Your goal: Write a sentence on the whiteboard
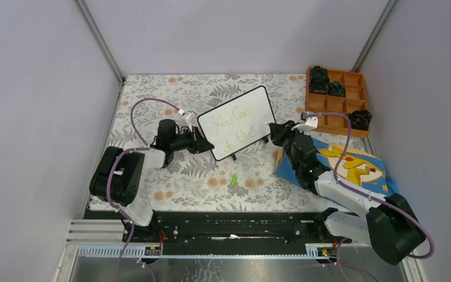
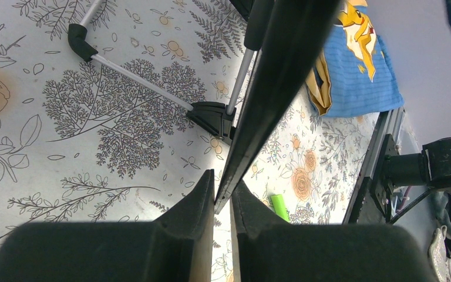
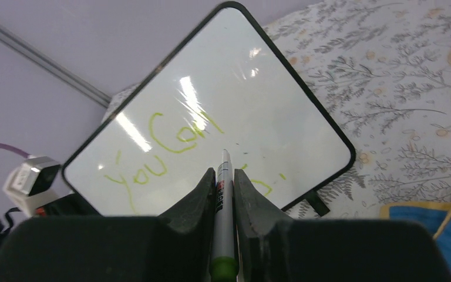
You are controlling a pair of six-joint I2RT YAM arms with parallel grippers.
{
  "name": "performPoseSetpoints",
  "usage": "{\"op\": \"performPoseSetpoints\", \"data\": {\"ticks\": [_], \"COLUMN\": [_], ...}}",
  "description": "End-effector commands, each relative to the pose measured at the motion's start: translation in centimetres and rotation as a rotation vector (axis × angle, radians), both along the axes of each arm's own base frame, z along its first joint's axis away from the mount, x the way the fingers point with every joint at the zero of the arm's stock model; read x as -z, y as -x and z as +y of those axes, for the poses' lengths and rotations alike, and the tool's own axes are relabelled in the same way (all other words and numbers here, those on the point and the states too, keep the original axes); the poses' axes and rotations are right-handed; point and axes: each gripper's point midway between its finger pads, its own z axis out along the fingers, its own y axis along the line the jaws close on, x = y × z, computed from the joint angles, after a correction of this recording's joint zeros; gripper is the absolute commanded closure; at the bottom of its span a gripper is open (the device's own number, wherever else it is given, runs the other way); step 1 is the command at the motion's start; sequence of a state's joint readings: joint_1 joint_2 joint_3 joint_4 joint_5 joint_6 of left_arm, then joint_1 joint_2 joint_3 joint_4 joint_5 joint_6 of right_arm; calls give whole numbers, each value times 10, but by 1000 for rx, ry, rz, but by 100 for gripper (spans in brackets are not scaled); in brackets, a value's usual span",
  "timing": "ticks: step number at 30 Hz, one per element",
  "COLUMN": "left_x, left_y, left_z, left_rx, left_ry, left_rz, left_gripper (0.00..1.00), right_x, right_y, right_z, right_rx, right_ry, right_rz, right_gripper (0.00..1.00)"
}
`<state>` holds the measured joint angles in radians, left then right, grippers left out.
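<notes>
Green sentence (image 1: 234,128) fills the whiteboard (image 1: 255,103) the left gripper (image 2: 222,191) clamps.

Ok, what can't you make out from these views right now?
- Right wrist: second line of the sentence, mostly behind the marker and the right gripper.
- Left wrist: the whiteboard shows edge-on in the left gripper; its face is hidden.
- Top: marker tip contact, too small.
</notes>
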<state>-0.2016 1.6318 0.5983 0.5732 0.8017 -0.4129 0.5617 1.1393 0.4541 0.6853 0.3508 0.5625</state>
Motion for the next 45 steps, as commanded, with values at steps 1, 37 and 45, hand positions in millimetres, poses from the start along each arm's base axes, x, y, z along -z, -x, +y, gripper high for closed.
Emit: {"op": "performPoseSetpoints", "data": {"ticks": [1,37,45], "left_x": [25,-108,-130], "left_y": [-1,25,37], "left_z": [13,185,94], "left_rx": [-82,-1181,-652], "left_ry": [-89,-229,-187], "left_rz": [47,-59,-132], "left_gripper": [89,1,1], "right_x": [-38,-45,-2], "right_y": [10,100,106], "right_z": [9,10,-22], "right_rx": [-84,-362,-218], "right_ry": [-24,82,142], "right_rz": [-33,-36,51], "right_gripper": [100,100,100]}}
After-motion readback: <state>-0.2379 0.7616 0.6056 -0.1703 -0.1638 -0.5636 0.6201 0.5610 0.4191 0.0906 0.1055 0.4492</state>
